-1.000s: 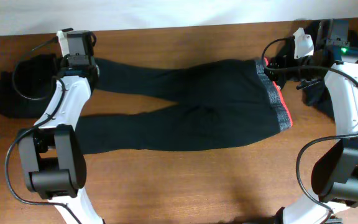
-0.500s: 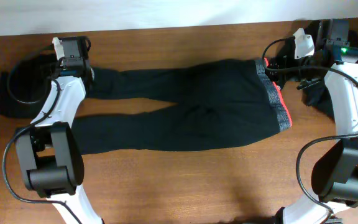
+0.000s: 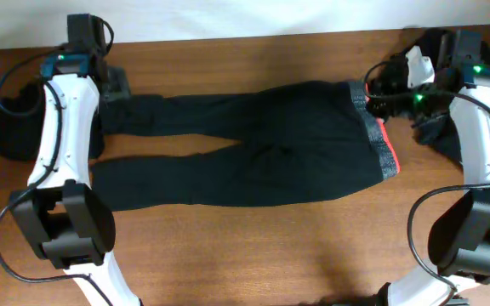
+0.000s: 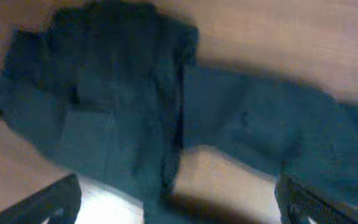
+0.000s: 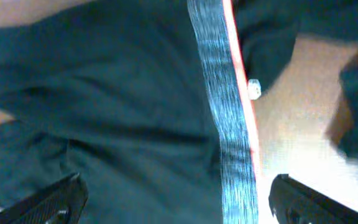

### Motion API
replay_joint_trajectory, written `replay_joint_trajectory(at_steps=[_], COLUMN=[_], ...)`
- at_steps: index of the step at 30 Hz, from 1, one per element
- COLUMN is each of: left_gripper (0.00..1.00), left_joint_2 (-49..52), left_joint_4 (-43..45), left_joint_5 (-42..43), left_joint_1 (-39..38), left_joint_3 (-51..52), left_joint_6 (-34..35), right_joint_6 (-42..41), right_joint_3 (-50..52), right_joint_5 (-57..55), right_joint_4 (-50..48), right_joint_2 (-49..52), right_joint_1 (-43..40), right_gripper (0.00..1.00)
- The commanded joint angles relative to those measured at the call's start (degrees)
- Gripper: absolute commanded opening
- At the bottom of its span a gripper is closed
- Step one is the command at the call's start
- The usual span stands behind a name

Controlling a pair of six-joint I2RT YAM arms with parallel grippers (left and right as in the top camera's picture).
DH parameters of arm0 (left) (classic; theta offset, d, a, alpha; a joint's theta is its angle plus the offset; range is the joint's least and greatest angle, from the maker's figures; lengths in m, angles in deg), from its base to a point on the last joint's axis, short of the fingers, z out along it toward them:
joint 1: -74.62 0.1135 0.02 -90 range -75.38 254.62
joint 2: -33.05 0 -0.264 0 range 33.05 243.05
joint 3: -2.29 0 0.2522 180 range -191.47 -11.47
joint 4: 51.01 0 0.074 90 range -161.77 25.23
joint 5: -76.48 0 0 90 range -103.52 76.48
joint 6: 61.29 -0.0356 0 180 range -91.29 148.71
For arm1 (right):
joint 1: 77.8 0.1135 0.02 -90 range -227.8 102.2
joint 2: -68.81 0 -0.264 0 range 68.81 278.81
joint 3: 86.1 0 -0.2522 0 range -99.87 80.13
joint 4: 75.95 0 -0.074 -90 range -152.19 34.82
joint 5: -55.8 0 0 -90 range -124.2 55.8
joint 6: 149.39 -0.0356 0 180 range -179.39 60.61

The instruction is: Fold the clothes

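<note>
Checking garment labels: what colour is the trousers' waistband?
The waistband is mottled grey, edged in bright red-orange. It shows best in the right wrist view.

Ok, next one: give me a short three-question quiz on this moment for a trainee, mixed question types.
1. True or false: the black trousers lie spread out on the table, unfolded, both legs pointing toward the left arm.
2. The grey waistband lies nearest to: A) the right arm; B) the left arm; C) the table's front edge.
3. Fill in: in both wrist views, the jaws stand ___, gripping nothing.
Key: 1 true; 2 A; 3 open.
</note>
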Motion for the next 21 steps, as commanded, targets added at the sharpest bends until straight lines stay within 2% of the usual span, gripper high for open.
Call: replay_joint_trajectory(at_steps=[1, 4, 9, 15, 19, 21], left_gripper=[1.0, 0.99, 0.99, 0.99, 1.0, 0.99], left_joint_2=[0.04, -0.63, -3.76, -6.93, -6.99, -7.56], left_joint_4=[-8.09, -14.91, -19.82, -26.58, -25.31, -21.7], left_joint_5=[9.16, 9.94, 10.12, 16.81, 18.32, 21.07], left_joint_1=[0.04, 0.02, 0.02, 0.04, 0.04, 0.04], left_joint_3=[-3.8, -4.02, -4.02, -3.28, 2.86, 8.85], left_joint_6=[2.99, 6.14, 7.8, 8.92, 9.16, 9.14], right_joint_6=[-0.44, -0.42, -0.42, -0.37, -0.39, -0.37], right_joint_3=[-4.11, -7.54, -11.78, -11.43, -9.73, -8.7], right_joint_5=[0.55, 0.52, 0.52, -0.17, -0.17, -0.2], right_joint_4=[4.94, 12.02, 20.5, 25.55, 24.61, 23.96], right_joint_2=[0.13, 0.0, -0.7, -1.99, -1.97, -1.95], right_joint_1=[-2.47, -4.68, -7.5, -8.07, -8.07, -8.07], right_gripper=[0.99, 0.99, 0.99, 0.99, 0.99, 0.99])
